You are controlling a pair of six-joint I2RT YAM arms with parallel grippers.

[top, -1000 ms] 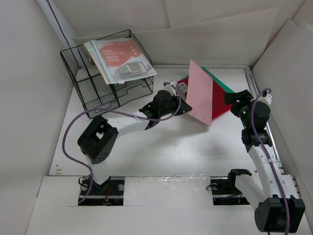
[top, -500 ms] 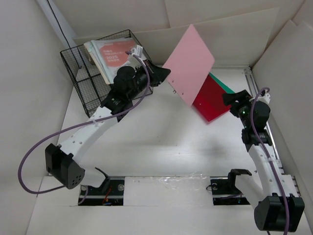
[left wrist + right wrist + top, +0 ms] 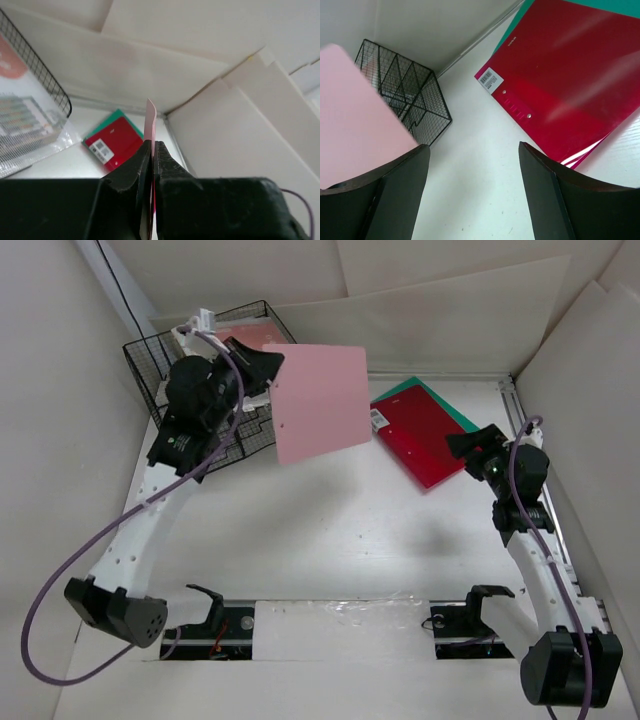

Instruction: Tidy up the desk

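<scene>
The desk [image 3: 330, 530] is a white tabletop. My left gripper [image 3: 268, 375] is shut on the edge of a thin pink sheet [image 3: 320, 400] and holds it in the air beside the black wire basket [image 3: 160, 425]. In the left wrist view the sheet [image 3: 151, 115] stands edge-on between the closed fingers [image 3: 152, 147]. A red folder [image 3: 420, 435] lies flat on a green folder [image 3: 450, 405] at the back right. My right gripper [image 3: 462, 445] hovers open at the red folder's near right corner, nothing between its fingers [image 3: 472, 150].
The wire basket [image 3: 405, 95] at the back left holds a brochure in a clear sleeve [image 3: 25, 125]. Upright white boards wall in the desk at the back and on both sides. A metal rail [image 3: 520, 410] runs along the right edge.
The left arm has swung the pink sheet up off the red folder and leftward to the basket. The red folder is now uncovered. The right gripper has barely moved.
</scene>
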